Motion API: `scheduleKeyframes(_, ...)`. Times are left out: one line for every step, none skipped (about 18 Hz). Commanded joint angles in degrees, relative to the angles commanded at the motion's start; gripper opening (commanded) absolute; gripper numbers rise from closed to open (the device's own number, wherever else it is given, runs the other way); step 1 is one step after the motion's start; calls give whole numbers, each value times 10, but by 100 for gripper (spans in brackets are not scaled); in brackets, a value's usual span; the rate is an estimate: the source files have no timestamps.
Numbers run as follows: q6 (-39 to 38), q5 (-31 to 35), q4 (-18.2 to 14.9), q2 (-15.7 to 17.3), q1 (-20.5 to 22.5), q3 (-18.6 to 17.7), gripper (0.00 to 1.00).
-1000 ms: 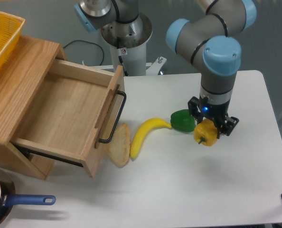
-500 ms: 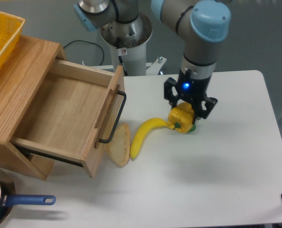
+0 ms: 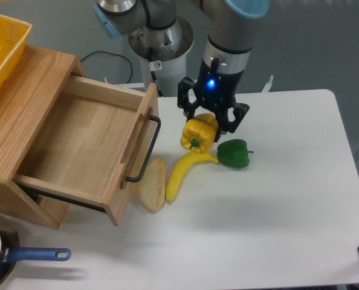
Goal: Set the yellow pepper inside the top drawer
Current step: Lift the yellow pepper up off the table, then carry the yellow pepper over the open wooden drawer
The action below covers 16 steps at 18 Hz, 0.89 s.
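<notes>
Here, glossy lobed yellow pepper (image 3: 198,134) hangs in black jaws.

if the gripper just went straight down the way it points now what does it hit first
Probably the banana: the gripper, shut on the yellow pepper, points down with the fruit's stem end about underneath. Depth is unclear from one view; it could meet bare table instead.

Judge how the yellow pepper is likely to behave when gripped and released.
The yellow pepper hangs in the hand without sagging, so it is probably stiff. Its glossy skin may be slippery. Being lobed and rounded, it could roll a little once dropped into the top drawer.
</notes>
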Motion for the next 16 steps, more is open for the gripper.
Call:
scheduleKeyframes(-3,-18,0,2,1,1,43)
scheduleKeyframes(-16,-32,2,4,2,1,43)
scheduleKeyframes(-33,-40,3,6,0,2,43)
scheduleKeyframes(-46,-44,3,9,-3,3,43)
scheduleKeyframes(-55,-48,4,14,-4,3,43)
scheduleKeyframes(-66,-56,4,17,-10,2,43)
scheduleKeyframes(-81,-65,4,18,-22,2,43)
scheduleKeyframes(-98,-70,4,21,-32,2,43)
scheduleKeyframes(-116,-72,4,22,-44,1,43)
scheduleKeyframes(-130,-73,4,25,-55,1,43)
scheduleKeyframes(-142,-73,5,27,-65,0,43)
scheduleKeyframes(-151,-76,7,28,-75,0,43)
scheduleKeyframes(-162,-84,8,27,-80,2,43)
scheduleKeyframes(-174,-91,8,27,-85,3,43)
scheduleKeyframes(-181,-92,8,27,-94,2,43)
scheduleKeyframes(-186,-92,8,27,-104,2,43)
